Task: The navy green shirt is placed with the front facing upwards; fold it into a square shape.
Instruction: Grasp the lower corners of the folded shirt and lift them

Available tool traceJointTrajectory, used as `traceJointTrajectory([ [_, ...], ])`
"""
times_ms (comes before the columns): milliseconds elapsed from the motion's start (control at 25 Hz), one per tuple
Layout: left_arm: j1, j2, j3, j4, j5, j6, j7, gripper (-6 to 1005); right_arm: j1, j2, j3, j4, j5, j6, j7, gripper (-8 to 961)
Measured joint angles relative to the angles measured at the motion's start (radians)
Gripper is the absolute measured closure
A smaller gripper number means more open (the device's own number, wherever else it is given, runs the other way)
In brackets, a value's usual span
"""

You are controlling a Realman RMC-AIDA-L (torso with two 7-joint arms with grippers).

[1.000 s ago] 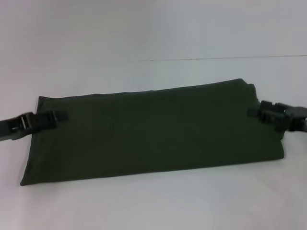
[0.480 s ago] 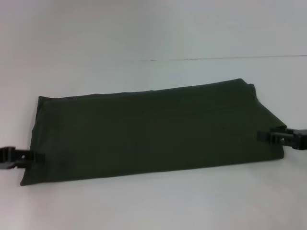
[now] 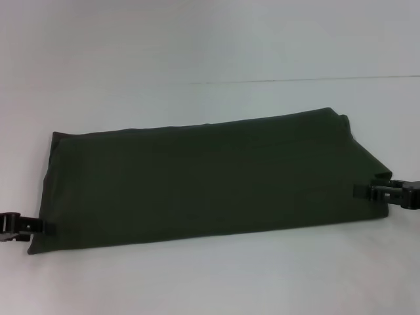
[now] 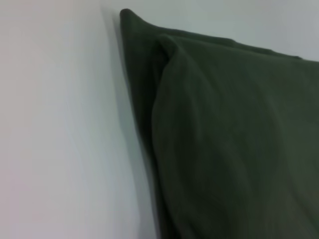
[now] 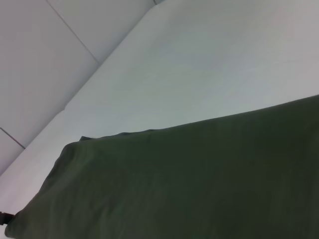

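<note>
Lying between both tools (image 3: pixel 41 227) (image 3: pixel 367 191): folded shirt (image 3: pixel 210 177).

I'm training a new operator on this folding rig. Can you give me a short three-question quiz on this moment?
1. True or false: the navy green shirt lies spread out with its sleeves showing.
2. Which corners do the left claw and right claw sit at? A) far corners B) near corners C) both at the left end
3. Fill in: the shirt rests on a plain ____ table.

Key: 1. False, it is folded into a long band with no sleeves or print showing. 2. B, one at each end of the band's near edge. 3. White.
</note>
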Motion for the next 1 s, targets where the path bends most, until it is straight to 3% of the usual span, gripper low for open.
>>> traceJointTrajectory([
  [920,-0.006,-0.002,0.043,-0.032,0.022,-0.046,-0.009,342,0.009,0.005,-0.001,0.0,-0.001,0.003,-0.002,144],
  [1000,-0.003,-0.004,0.043,-0.026,0.03,-0.059,-0.01,378,0.01,0.004,-0.001,0.0,-0.001,0.002,0.001,144],
])
